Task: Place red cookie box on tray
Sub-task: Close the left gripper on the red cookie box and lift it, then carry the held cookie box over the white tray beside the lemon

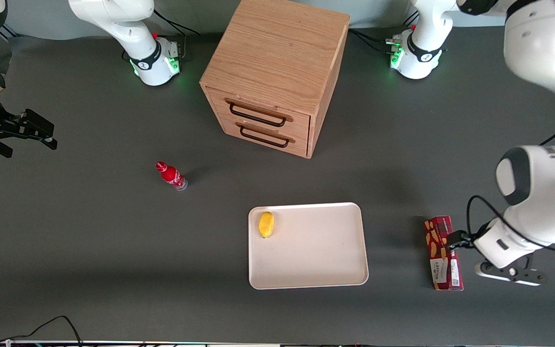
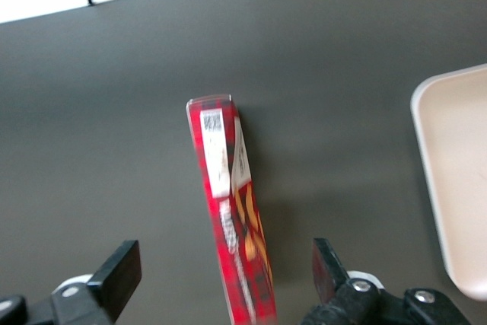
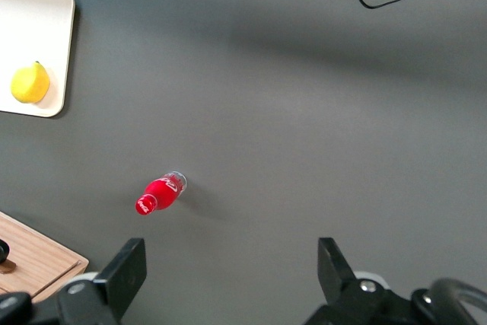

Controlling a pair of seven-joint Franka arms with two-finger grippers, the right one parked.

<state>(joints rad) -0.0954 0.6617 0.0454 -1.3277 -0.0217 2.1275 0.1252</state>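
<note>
The red cookie box (image 1: 443, 253) stands on a long narrow side on the dark table toward the working arm's end, a gap away from the cream tray (image 1: 316, 250). My left gripper (image 1: 452, 239) hovers over the half of the box farther from the front camera. In the left wrist view the gripper (image 2: 224, 264) is open. The box (image 2: 228, 203) runs lengthwise between the two fingers (image 2: 122, 268), touching neither. Two corners of the tray (image 2: 456, 188) show off to the side.
A yellow lemon-like fruit (image 1: 266, 224) sits in a tray corner. A small red bottle (image 1: 171, 176) lies toward the parked arm's end. A wooden two-drawer cabinet (image 1: 277, 72) stands farther from the front camera than the tray.
</note>
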